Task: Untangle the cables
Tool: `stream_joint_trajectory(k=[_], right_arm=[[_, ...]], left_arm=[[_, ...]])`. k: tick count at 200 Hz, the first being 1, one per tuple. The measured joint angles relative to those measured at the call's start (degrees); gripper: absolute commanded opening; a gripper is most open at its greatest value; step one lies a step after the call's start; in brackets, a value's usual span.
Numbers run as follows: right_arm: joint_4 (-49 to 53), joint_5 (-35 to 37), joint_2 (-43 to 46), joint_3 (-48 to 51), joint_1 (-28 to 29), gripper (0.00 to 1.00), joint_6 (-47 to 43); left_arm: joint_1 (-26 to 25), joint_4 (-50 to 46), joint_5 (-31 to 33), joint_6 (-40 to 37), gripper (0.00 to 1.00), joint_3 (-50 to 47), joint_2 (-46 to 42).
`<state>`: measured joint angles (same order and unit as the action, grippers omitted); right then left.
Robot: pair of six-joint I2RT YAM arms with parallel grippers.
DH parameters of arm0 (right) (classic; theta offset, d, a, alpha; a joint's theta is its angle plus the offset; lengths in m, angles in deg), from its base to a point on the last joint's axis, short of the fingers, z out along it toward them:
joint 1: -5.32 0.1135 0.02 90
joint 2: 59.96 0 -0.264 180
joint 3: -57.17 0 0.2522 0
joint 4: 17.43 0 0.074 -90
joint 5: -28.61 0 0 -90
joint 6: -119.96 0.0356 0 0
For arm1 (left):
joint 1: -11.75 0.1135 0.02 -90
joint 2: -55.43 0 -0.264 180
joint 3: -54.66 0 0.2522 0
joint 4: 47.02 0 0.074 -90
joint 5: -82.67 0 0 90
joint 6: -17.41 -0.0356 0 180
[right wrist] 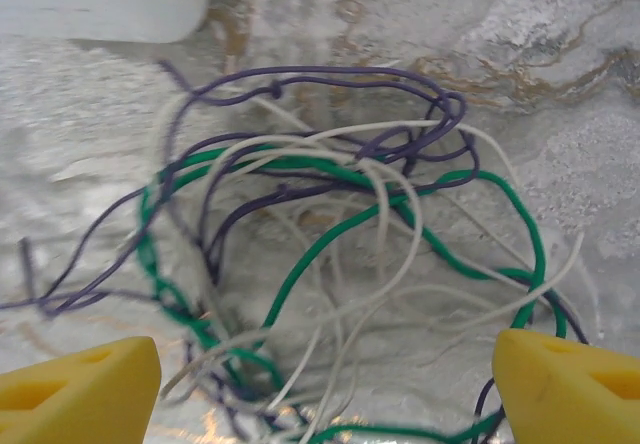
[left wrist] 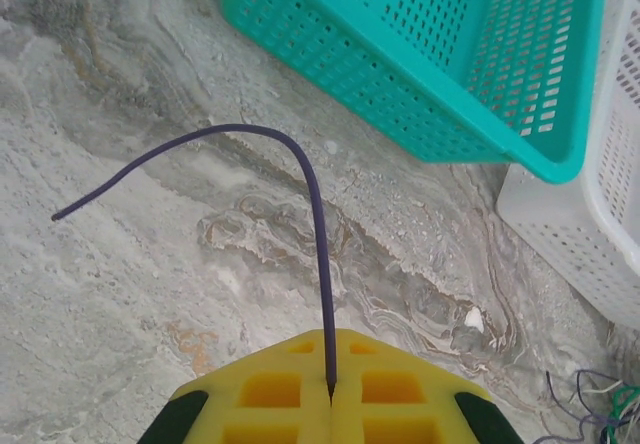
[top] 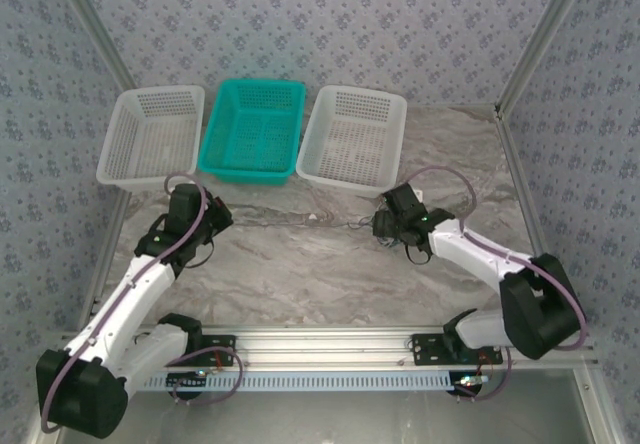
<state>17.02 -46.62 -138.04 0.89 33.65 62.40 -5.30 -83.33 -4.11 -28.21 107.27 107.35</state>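
Grey marbled tabletop (top: 300,264) bears one teal perforated plastic basket (top: 252,129), a white perforated plastic basket (top: 152,134), a second white basket (top: 352,139); thin purple-white-green cable tangle (right wrist: 330,254) lies between right fingers (right wrist: 80,389).

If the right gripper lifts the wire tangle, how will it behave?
Probably very floppy: the tangle lies in loose, thin loops. Likely it lifts as one clump, since its purple, white and green strands cross repeatedly. The purple wire in the left gripper arches, so slightly springy.

Tangle (right wrist: 330,264): on the worktop (top: 320,274), between the spread right fingers (right wrist: 80,389).
Single cable (left wrist: 318,224): pinched between the left fingers (left wrist: 270,389), arching ahead of them.
Left basket (top: 150,177), middle basket (top: 252,171), right basket (top: 345,182): side by side on the worktop, beyond both pairs of fingers.
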Motion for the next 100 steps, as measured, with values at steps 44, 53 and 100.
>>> stream_joint_trajectory(k=[44,53,100], right_arm=[[-5.81,-1.73,-8.22,0.48,-3.61,0.42,0.90],[-6.91,-2.08,-8.96,1.16,-4.28,0.24,0.90],[-14.78,-10.49,-1.31,10.16,-17.92,0.00,5.11]], left_arm=[[0.02,-2.21,3.50,0.22,0.00,0.00,-0.92],[0.07,-3.54,4.74,0.48,0.00,0.02,-0.96],[11.34,-15.67,8.59,2.82,0.00,4.28,-2.25]])
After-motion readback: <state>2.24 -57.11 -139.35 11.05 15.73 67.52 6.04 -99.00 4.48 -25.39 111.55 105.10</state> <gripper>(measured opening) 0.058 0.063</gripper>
